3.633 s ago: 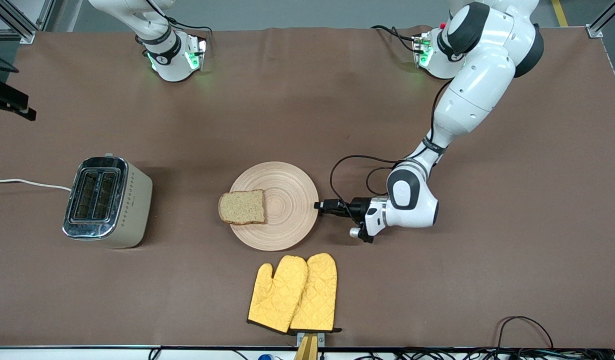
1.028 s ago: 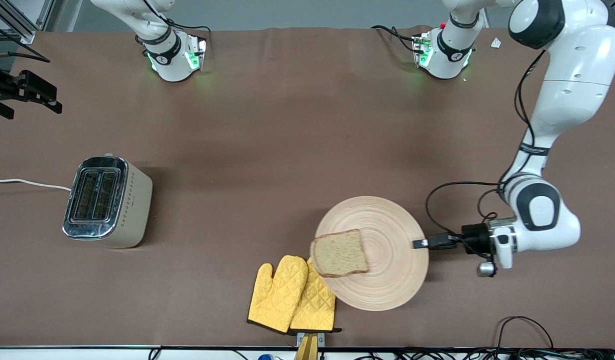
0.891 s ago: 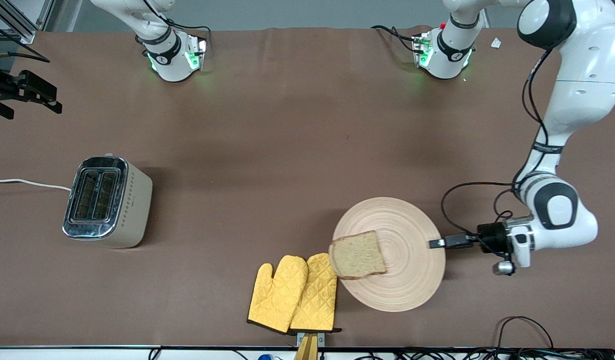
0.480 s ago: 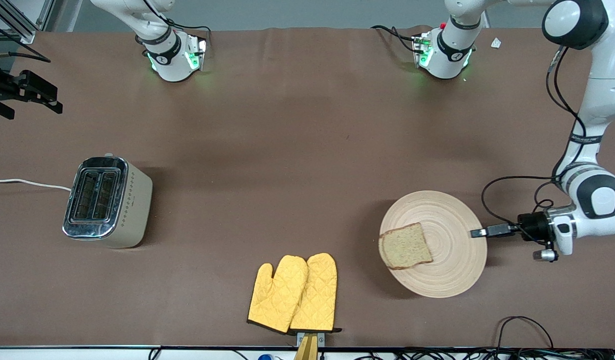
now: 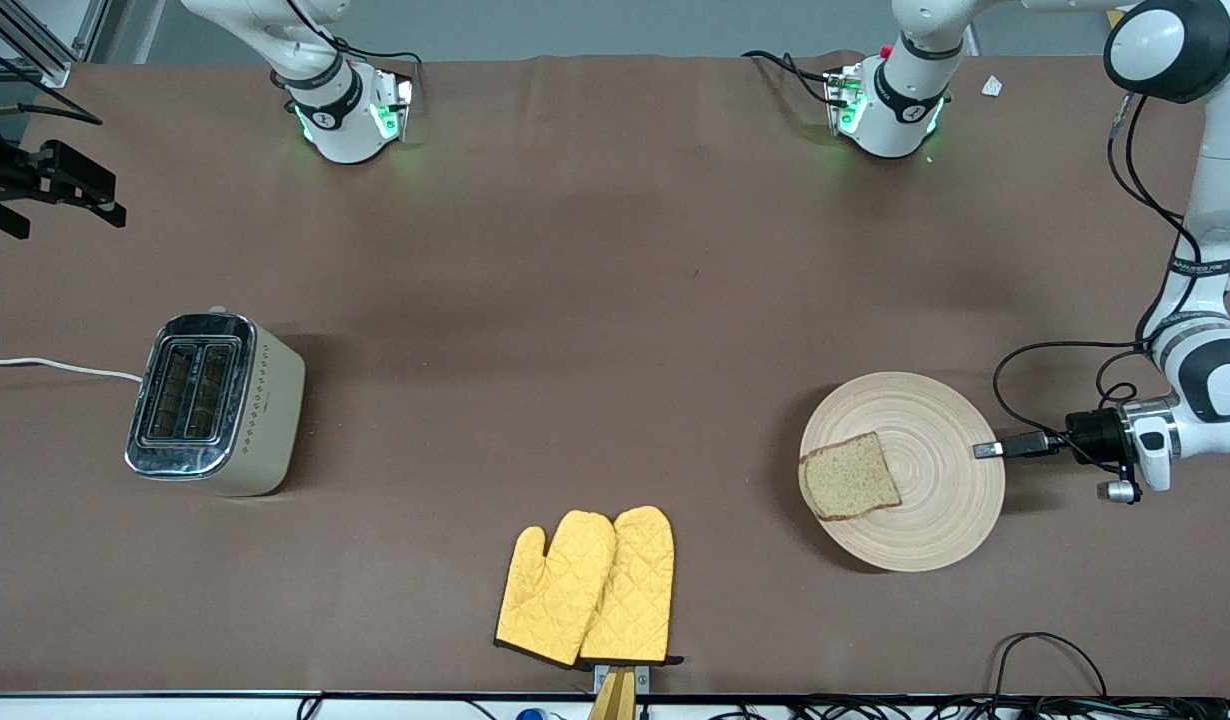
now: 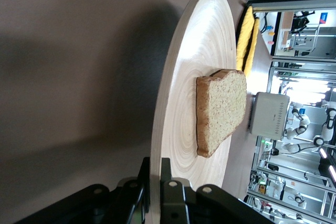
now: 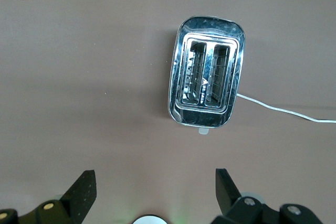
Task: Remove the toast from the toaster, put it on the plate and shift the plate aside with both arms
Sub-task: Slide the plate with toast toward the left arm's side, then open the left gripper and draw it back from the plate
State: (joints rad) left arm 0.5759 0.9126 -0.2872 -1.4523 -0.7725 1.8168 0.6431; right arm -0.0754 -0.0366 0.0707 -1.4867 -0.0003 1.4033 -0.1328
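Toast: roughly square slice of speckled brown wholemeal toast (image 5: 849, 476) with a darker crust lay flat on the plate, on the part of it toward the right arm's end of the counter; its crust came close to the rim there; in the left wrist view the toast (image 6: 221, 109) showed its thickness
Plate: round, flat, pale beige wooden plate (image 5: 935, 520) with concentric ring grooves sat toward the left arm's end of the brown counter (image 5: 615, 300); a shadow lay beneath its edge; whether it rested on the counter or hung just above it could not be told
Left tool: black slim-fingered left tool (image 5: 987, 450) reached in level from the left arm's end; its fingers were clamped together on the plate's rim (image 6: 155, 156), one above and one below
Right tool: black right tool (image 7: 152, 190) waited up in the air over the counter near the toaster, its two fingers spread wide apart with nothing between them
Toaster: cream two-slot toaster (image 5: 215, 403) with a chrome top stood toward the right arm's end; both slots looked bare; a white cord (image 5: 55, 366) ran off from it
Mitts: pair of yellow quilted oven mitts (image 5: 587, 587) lay side by side, nearer to the front camera than the plate, well apart from it
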